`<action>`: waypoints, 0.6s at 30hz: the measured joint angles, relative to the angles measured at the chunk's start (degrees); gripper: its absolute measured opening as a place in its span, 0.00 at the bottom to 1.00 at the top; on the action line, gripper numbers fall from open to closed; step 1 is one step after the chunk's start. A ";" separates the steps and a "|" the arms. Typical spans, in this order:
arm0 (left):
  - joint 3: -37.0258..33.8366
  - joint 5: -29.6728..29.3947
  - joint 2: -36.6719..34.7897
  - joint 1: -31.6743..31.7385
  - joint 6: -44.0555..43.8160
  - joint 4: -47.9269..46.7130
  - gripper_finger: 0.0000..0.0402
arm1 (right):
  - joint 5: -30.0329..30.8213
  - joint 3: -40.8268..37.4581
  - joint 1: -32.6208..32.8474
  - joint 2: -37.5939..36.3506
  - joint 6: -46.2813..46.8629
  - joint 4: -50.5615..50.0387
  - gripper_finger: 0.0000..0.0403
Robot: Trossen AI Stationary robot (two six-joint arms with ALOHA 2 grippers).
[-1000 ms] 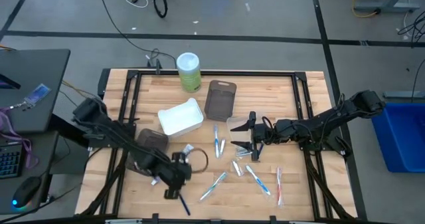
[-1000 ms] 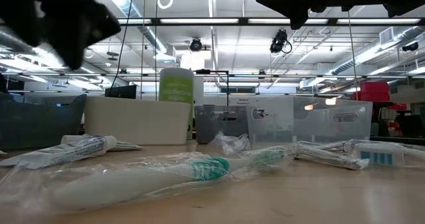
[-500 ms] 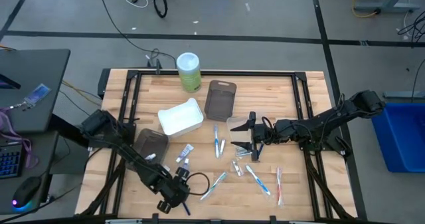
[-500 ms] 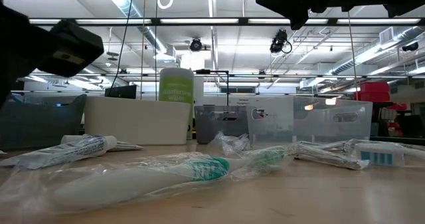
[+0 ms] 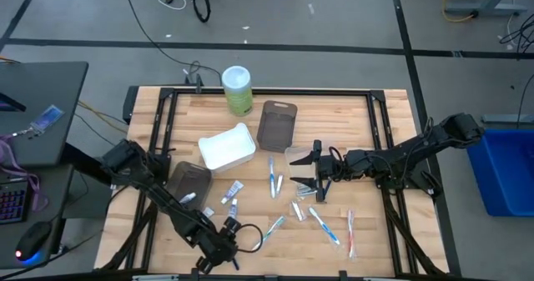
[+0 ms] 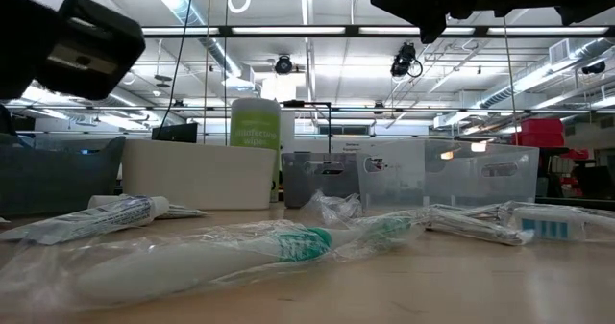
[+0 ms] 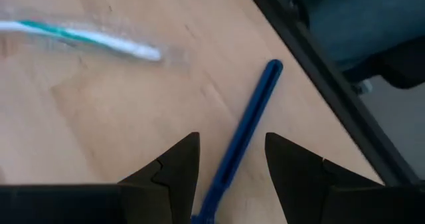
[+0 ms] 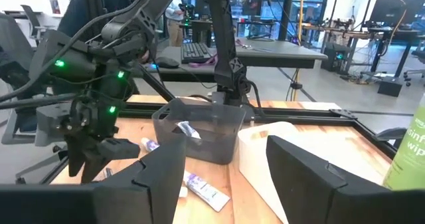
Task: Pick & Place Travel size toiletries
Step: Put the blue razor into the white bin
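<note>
Wooden butcher-block tabletop (image 5: pixel 334 114) carries everything, so I start there and work down in size. At the far edge stands the tall green canister with a pale lid (image 5: pixel 237 89), which is not mine to move. Four bins sit mid-table: a white rectangular tray (image 5: pixel 227 147), a brown translucent tray (image 5: pixel 276 125) just right of it, a dark smoky tray (image 5: pixel 190 178) toward the left, and a clear plastic bin (image 5: pixel 298 154) by my right arm. My left gripper (image 7: pixel 229 167) hangs low at the near left edge with its fingers apart, straddling a slim blue razor handle (image 7: pixel 247 117) that lies on the wood; nothing is clamped yet. My right gripper (image 5: pixel 310 171) waits over the table's middle, fingers apart and empty. One white mini tube (image 8: pixel 187 129) already lies inside the dark tray. Most of the job remains, I judge: two small tubes (image 5: pixel 232 194) rest just right of that tray, and wrapped white-and-teal toothbrushes (image 5: pixel 269 230) and other small packets (image 5: pixel 299 209) lie scattered across the near half.
</note>
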 joint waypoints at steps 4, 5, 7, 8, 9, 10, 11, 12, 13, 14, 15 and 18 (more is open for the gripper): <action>-0.03 -0.67 1.18 0.03 -0.08 1.04 0.45 | 0.03 0.00 0.00 0.02 -1.78 0.32 0.55; -0.13 -0.46 1.38 0.05 -0.20 0.60 0.45 | 0.02 0.00 0.00 0.02 -2.44 0.85 0.55; 0.11 0.75 2.54 0.09 -0.72 2.15 0.45 | 0.04 0.04 0.00 -0.04 -3.57 1.03 0.56; 0.05 1.16 2.81 -0.02 -0.90 1.31 0.45 | 0.04 0.01 0.00 -0.02 -4.08 1.43 0.57; -0.13 1.86 3.13 -0.27 -1.03 0.55 0.45 | 0.02 0.02 0.00 -0.06 -4.53 1.93 0.58; -0.10 2.61 3.75 -0.34 -1.14 0.99 0.44 | 0.04 0.04 0.00 -0.09 -4.80 2.01 0.58; 0.07 2.28 3.98 -0.50 -1.20 0.73 0.44 | 0.04 0.03 0.00 -0.08 -4.96 2.07 0.59; 0.13 2.06 4.04 -0.78 -1.01 0.15 0.44 | 0.04 0.02 0.00 -0.07 -5.30 2.18 0.59; 0.13 1.92 4.11 -0.85 -0.85 -0.26 0.43 | 0.04 0.02 0.00 -0.07 -5.63 2.19 0.60; 0.09 1.81 4.28 -0.85 -0.70 -0.33 0.42 | 0.08 0.02 0.00 -0.08 -5.87 2.02 0.60; 0.00 1.66 4.31 -0.83 -0.67 -0.46 0.41 | 0.07 0.02 0.00 -0.07 -5.91 1.95 0.60; -0.03 0.65 4.35 -0.88 -0.56 -0.61 0.36 | 0.07 0.02 0.00 -0.07 -5.88 1.90 0.61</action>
